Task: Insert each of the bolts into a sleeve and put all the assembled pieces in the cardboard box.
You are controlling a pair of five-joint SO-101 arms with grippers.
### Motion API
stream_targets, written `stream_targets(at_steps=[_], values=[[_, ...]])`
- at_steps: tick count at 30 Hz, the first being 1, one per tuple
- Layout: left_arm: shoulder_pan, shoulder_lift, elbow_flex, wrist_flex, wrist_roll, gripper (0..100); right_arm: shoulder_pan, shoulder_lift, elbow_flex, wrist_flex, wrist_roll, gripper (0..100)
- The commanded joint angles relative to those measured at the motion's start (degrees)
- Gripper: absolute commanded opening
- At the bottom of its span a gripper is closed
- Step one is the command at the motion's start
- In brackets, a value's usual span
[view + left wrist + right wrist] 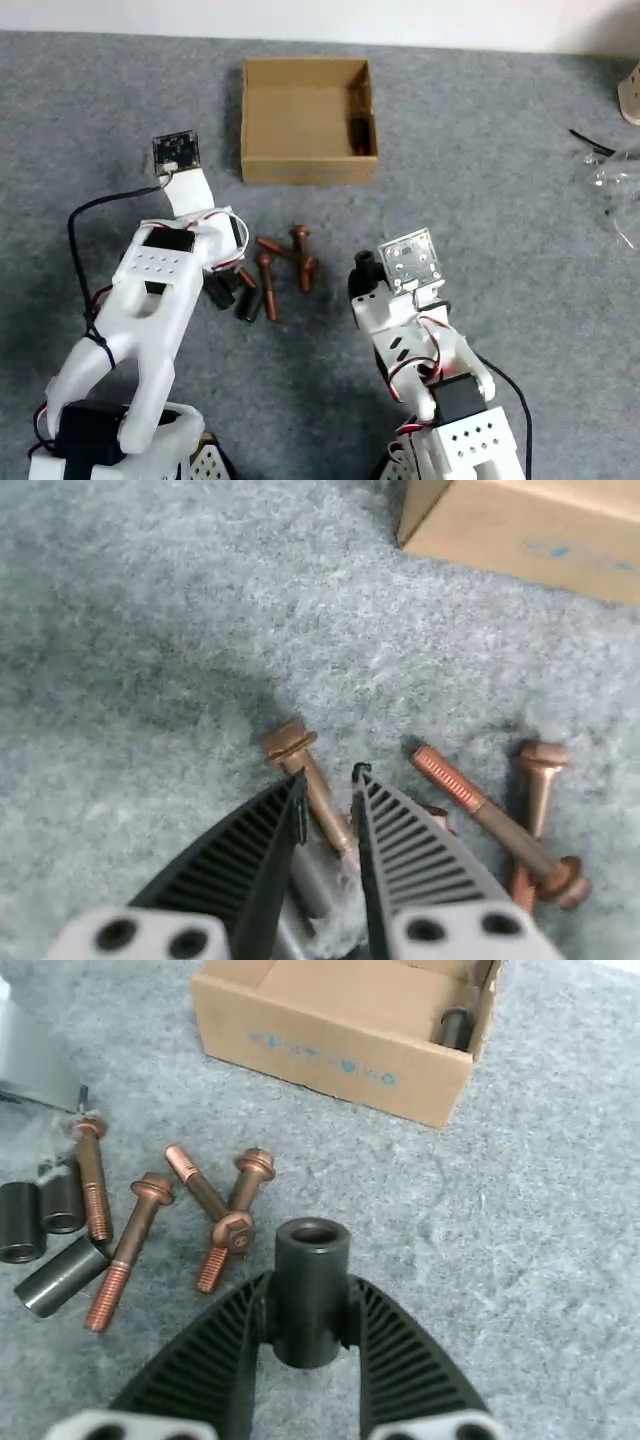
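Note:
My right gripper [308, 1312] is shut on a black sleeve [310, 1260], held upright with its bore showing, just right of the bolt pile [362, 270]. Several copper bolts [125, 1250] [266, 287] lie loose on the grey mat. My left gripper [330, 785] hangs low over one bolt [298, 755], its jaws a narrow gap apart with the shank running under the gap. Three more sleeves [60, 1275] [248, 305] lie beside the bolts. The cardboard box [262, 110] [300, 1050] stands beyond, with one dark assembled piece [360, 135] [455, 1025] against its right wall.
Clear plastic and a black wire [605, 165] lie at the table's right edge. A black cable [75, 235] loops left of the left arm. Open mat stretches between the box and the right arm.

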Motion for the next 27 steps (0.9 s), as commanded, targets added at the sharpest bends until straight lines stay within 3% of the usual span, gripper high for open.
stream_targets(at_steps=[1, 18, 23, 27], values=[[1.7, 0.0, -3.0, 1.0, 7.7, 9, 1.1, -0.9, -0.5, -2.3, 0.8, 0.5], [1.0, 0.4, -2.9, 3.0, 11.5, 9, 1.2, -0.9, -0.5, -2.3, 0.8, 0.5], [0.6, 10.5, -8.5, 3.4, 11.6, 8, 1.2, -0.9, -0.5, -2.3, 0.8, 0.5], [-0.1, 17.9, -14.7, 8.2, 11.7, 8, 1.2, -0.9, -0.4, -2.3, 0.8, 0.5]])
